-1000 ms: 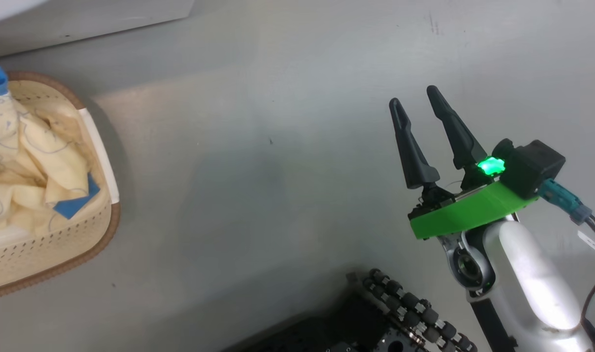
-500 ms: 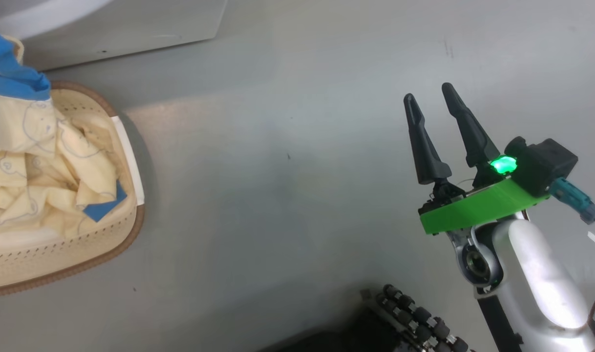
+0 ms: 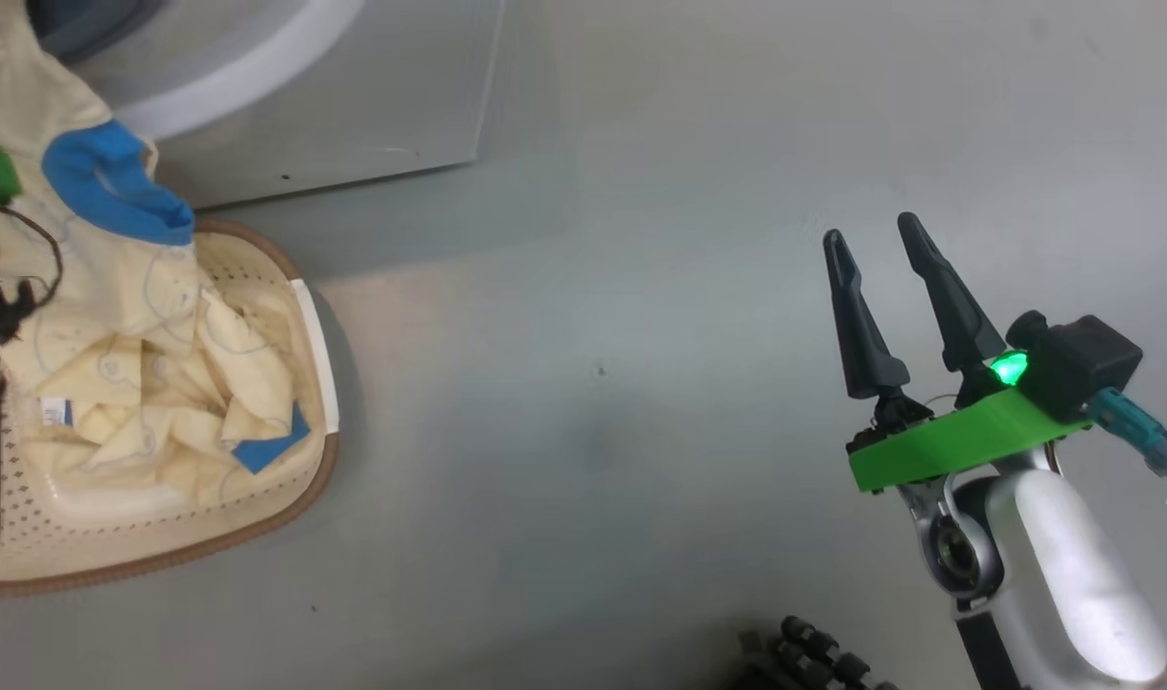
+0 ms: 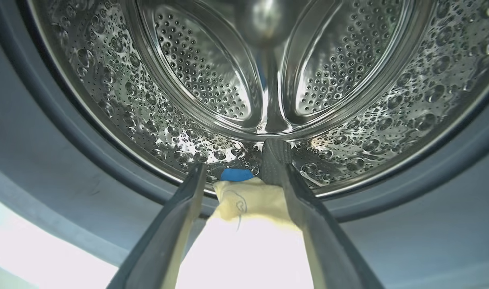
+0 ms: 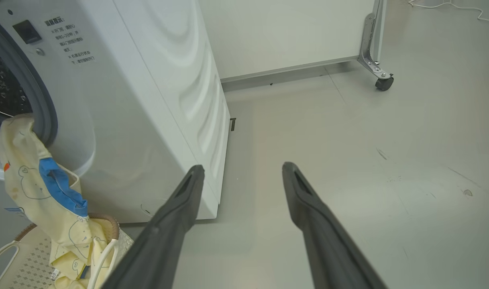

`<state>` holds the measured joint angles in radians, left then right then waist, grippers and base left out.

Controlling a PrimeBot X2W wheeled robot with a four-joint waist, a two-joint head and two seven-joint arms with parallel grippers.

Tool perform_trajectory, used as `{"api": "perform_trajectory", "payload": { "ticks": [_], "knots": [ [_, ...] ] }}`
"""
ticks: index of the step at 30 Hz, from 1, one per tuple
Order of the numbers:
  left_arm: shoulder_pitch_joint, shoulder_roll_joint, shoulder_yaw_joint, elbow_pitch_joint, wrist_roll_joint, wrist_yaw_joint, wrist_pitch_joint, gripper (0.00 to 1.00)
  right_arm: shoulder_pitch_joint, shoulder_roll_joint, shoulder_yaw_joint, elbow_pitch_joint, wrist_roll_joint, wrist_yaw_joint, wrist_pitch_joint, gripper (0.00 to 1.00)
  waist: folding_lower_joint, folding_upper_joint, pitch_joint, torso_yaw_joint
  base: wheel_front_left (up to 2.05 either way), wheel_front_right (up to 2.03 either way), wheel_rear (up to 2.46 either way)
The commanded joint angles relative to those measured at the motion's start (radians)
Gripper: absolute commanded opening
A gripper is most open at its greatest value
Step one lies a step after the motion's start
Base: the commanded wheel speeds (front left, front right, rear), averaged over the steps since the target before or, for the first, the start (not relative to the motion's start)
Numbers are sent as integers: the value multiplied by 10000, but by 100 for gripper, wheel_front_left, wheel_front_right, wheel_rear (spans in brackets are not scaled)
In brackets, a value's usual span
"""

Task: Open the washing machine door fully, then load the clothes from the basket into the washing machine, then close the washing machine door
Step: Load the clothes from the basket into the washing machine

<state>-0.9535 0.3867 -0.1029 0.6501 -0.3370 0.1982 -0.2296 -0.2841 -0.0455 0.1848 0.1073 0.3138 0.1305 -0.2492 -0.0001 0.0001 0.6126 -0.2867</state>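
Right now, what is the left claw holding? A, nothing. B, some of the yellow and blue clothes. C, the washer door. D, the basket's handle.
A: in the left wrist view the left claw is open around the clothes, pale yellow with a blue patch, in front of the washing machine drum.

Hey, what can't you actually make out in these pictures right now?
Left wrist view: the clothes between the left gripper's open fingers wash out to white lower down; glare hides the prints.
Head view: the left side of the basket is cut off by the frame edge.
Right wrist view: the small print on the washing machine is too small to read.
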Motion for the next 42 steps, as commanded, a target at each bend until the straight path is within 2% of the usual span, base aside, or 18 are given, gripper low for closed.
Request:
{"api": "perform_trajectory", "payload": {
  "ticks": [1,7,14,26,36,42],
  "knots": [
    [540,289,221,-695,2,191,-146,100,336,-47,-2,-330,-116,2,60,100,1,-1,-462,224,0,0,0],
    [2621,-418,257,-2219,-65,738,-270,100,762,-47,-342,-438,-339,2,306,100,1,-1,-1309,540,0,0,0],
    [4753,-767,199,-3660,140,1227,-306,100,1209,-47,-409,-643,-609,2,622,100,1,-1,-2403,748,0,0,0],
    [7581,-1241,-190,-5115,147,1316,-317,100,1934,-47,-650,-1008,-1005,2,1183,100,1,-1,-3830,1199,0,0,0],
    [8823,-1457,-443,-5662,69,1319,-319,100,2555,-47,-791,-1473,-1308,2,1684,100,1,-1,-4738,1628,0,0,0],
    [9505,-1627,-658,-5980,219,1539,-315,100,2898,-47,-791,-1721,-1425,2,1947,100,1,-1,-5208,1731,0,0,0]
  ]
}}
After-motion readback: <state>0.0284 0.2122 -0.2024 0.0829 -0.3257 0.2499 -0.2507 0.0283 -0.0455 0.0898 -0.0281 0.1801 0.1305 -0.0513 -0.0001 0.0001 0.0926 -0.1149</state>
